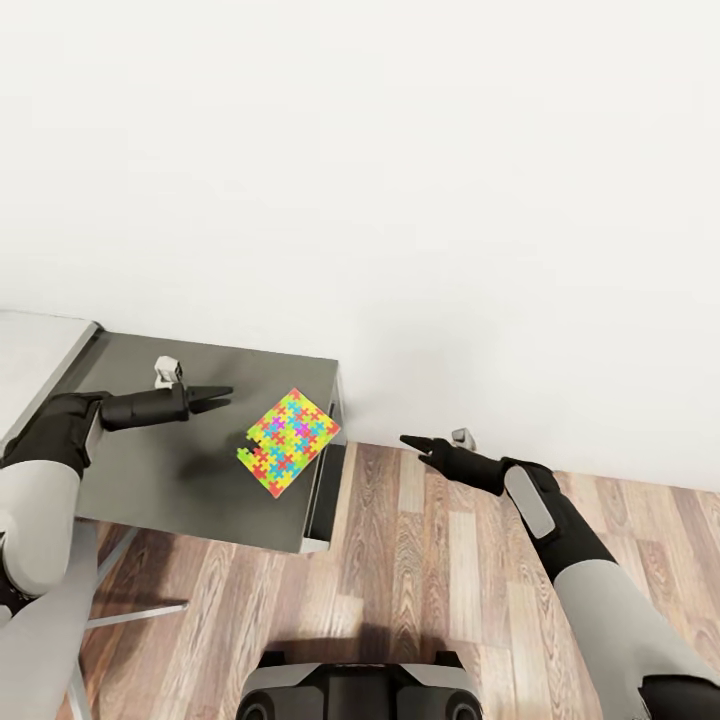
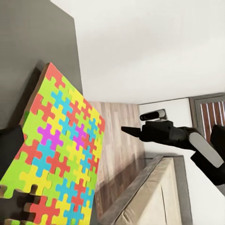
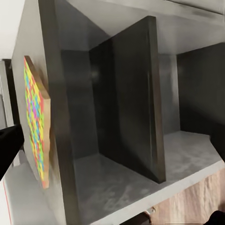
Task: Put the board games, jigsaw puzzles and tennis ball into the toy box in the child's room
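Note:
One jigsaw puzzle, a bright multicoloured board, lies flat on the dark grey wing of the table, close to its right edge. My left gripper hovers over the wing just left of the puzzle, open and holding nothing. The left wrist view looks straight across the puzzle. My right gripper hangs open over the floor to the right of the table, level with the puzzle, also empty; it shows as well in the left wrist view. The right wrist view catches the puzzle edge-on.
A plain white wall rises behind the table. The pale grey higher desk top adjoins the wing at the left. Under the wing are open dark shelf compartments. Wood-plank floor spreads to the right, with my base at the bottom.

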